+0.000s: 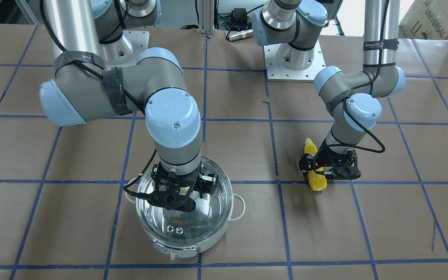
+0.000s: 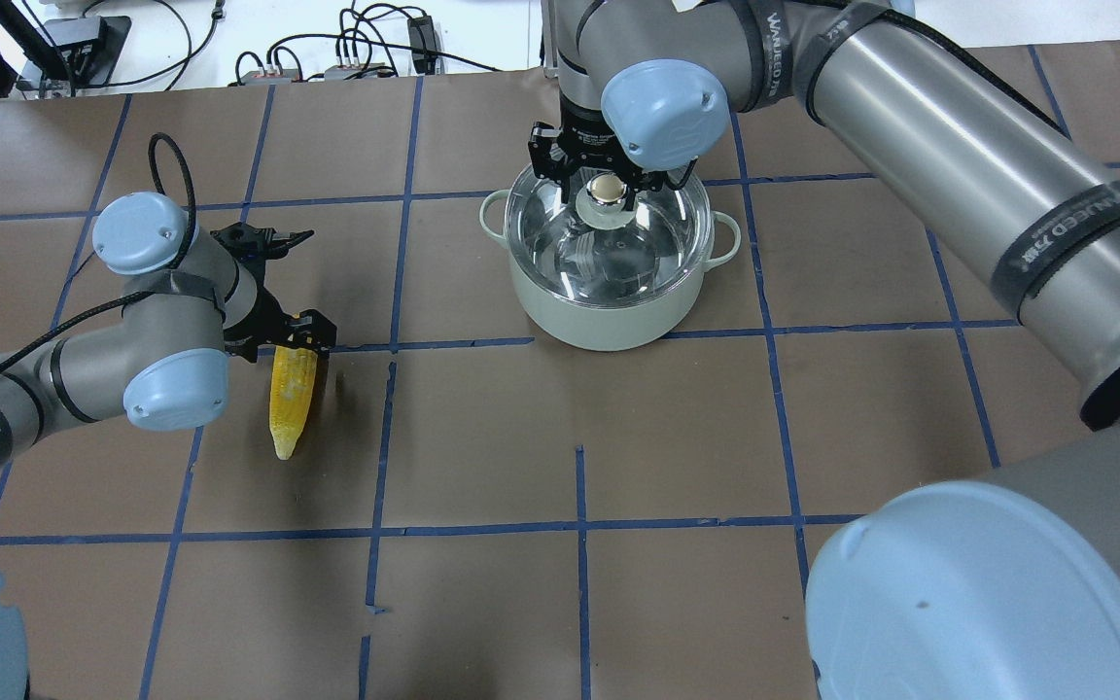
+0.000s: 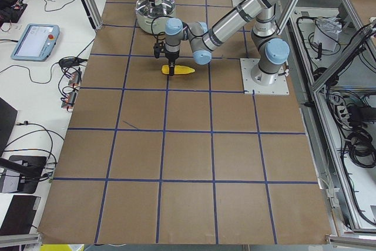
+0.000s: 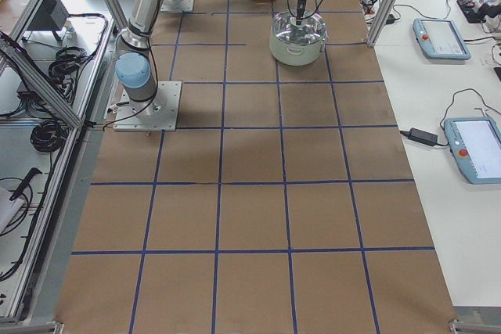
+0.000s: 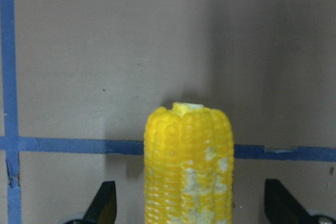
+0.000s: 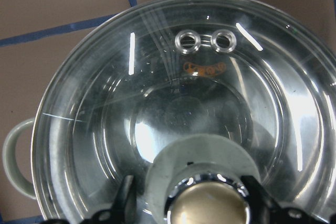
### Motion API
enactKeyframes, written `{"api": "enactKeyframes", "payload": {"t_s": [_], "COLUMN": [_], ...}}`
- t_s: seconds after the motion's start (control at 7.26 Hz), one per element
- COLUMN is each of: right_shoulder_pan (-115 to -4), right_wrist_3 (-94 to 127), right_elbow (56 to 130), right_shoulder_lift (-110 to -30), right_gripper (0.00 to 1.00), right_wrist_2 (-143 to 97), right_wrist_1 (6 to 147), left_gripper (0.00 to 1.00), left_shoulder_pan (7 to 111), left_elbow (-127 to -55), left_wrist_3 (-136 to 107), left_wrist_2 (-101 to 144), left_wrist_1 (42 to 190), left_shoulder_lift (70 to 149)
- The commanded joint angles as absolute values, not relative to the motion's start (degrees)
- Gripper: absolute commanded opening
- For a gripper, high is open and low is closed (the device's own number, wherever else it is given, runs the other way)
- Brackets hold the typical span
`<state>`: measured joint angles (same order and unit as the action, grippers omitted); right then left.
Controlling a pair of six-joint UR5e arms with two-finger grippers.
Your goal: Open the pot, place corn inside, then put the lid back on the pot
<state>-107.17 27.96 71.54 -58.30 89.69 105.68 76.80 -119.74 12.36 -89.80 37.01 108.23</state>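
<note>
Remote desk view: both arms are down on the brown-paper table [image 2: 677,437] w/ its blue tape grid. The right gripper [image 2: 607,188] sits low over the pot [image 2: 599,326], fingers parted on either side of the knob [image 6: 210,203] of the lid [image 2: 638,258]. I see a thin gap on at least one side, so I read it as open and gripping nothing. The glass lid is seated on the pot's rim, vent rings [image 6: 188,40] toward the operators' side, steel interior visible thru it. The pot stands in the robot's right half, over a tape line.

The left gripper [image 2: 290,335] is down at the thick end of the corn [image 2: 290,408]. Its fingers are wide, one each side, w/ clear space btwn each and the cob in the wrist cam. The corn lies flat on the table across a tape line, well apart from the pot, tapered tip toward the robot's base.
</note>
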Motion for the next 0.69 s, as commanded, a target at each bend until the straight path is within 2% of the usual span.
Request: {"api": "enactKeyframes", "payload": {"t_s": [0.0, 0.14, 0.28, 0.41, 0.55], "right_shoulder_pan": [-107.0, -107.1, -107.0, -107.0, -106.7], "right_wrist_3": [27.5, 27.5, 27.4, 27.4, 27.2], "right_elbow": [71.5, 71.5, 71.4, 70.7, 68.7], "right_shoulder_lift": [-58.6, -58.6, -58.9, -59.1, -59.2], "right_gripper": [0.36, 0.26, 0.23, 0.22, 0.21], "right_wrist_2": [90.4, 90.3, 89.8, 89.7, 89.7], "right_wrist_1": [105.7, 105.7, 105.7, 105.7, 105.1], "left_gripper": [0.93, 0.67, 0.35, 0.23, 0.18], "left_shoulder_pan": [76.6, 76.6, 76.6, 76.6, 76.6], "left_elbow": [-119.7, -119.4, -119.3, -119.3, -119.0], "left_wrist_3": [12.4, 12.1, 11.2, 11.1, 10.5], "left_wrist_2": [-89.6, -90.1, -90.3, -90.4, -90.5], "left_wrist_1": [36.7, 36.7, 37.3, 37.5, 38.5], "left_shoulder_lift": [108.1, 107.9, 107.6, 107.0, 106.8]}}
